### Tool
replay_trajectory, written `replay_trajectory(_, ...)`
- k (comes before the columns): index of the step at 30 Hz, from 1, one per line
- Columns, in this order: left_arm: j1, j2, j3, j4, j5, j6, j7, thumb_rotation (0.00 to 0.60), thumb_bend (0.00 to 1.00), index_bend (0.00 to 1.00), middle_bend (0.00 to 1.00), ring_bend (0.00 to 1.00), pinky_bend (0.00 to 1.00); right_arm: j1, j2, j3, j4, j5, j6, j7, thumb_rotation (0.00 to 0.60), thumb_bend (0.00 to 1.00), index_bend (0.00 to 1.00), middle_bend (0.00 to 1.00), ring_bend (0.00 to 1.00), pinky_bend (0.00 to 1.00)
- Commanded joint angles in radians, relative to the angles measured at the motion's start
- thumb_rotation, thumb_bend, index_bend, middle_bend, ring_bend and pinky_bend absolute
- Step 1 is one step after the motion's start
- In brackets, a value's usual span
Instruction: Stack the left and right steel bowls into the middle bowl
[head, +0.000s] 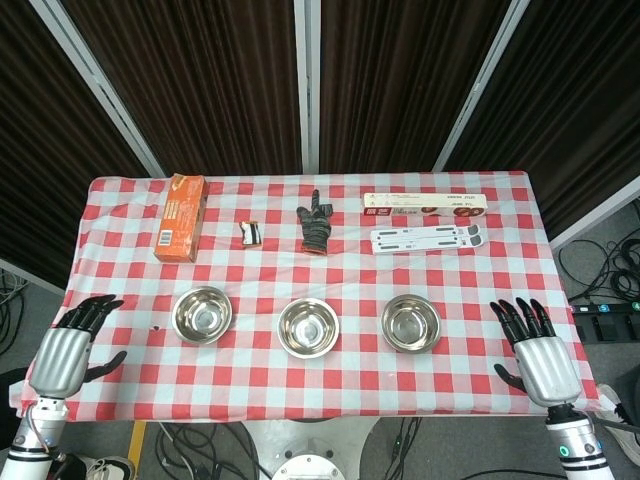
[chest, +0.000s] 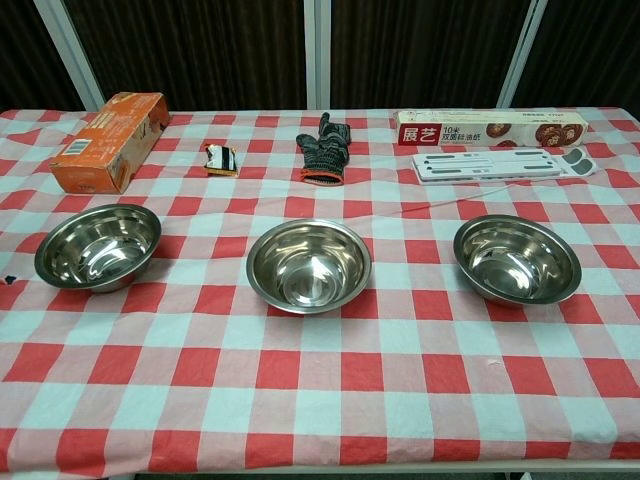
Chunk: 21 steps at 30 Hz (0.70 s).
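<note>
Three shiny round steel bowls sit upright in a row across the tabletop's near half, well apart: left bowl (head: 202, 314), middle bowl (head: 308, 327), right bowl (head: 411, 322). All are empty, with mirror-bright insides reflecting the red-and-white checked cloth (head: 330, 270); the rims look thin and flared. Nothing is stacked yet.

Right hand (head: 535, 352) hovers over the tabletop's right near corner, fingers spread, holding nothing, beside the right bowl but apart from it. Left hand (head: 68, 347) hovers over the left near corner, fingers loosely apart, empty.

Likely step: reach for an outer bowl. Judgement: take the rim with thumb inside and fingers outside, since the polished wall may slip. Lift clear before crossing, then lower level and centred into the middle bowl so the rims don't catch.
</note>
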Motion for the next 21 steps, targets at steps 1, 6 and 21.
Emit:
replay_trajectory(1, -0.003, 0.001, -0.002, -0.001, 0.005, 0.003, 0.003, 0.6, 0.2, 0.26, 0.28, 0.2, 0.31, 0.031, -0.031, 0.003, 0.033, -0.011, -0.045, -0.023, 0.6, 0.1, 0.17, 0.22, 0.13, 0.18)
replay_trajectory(6, -0.004, 0.001, -0.003, -0.006, 0.01, 0.006, 0.01, 0.6, 0.2, 0.26, 0.28, 0.2, 0.31, 0.111, -0.069, 0.017, 0.056, 0.013, -0.187, -0.044, 0.6, 0.1, 0.26, 0.26, 0.16, 0.23)
replay_trajectory(21, 0.0, 0.001, -0.004, -0.002, 0.021, 0.029, -0.015, 0.6, 0.2, 0.26, 0.28, 0.2, 0.31, 0.293, -0.188, 0.06, 0.095, 0.117, -0.466, -0.092, 0.6, 0.12, 0.31, 0.3, 0.17, 0.25)
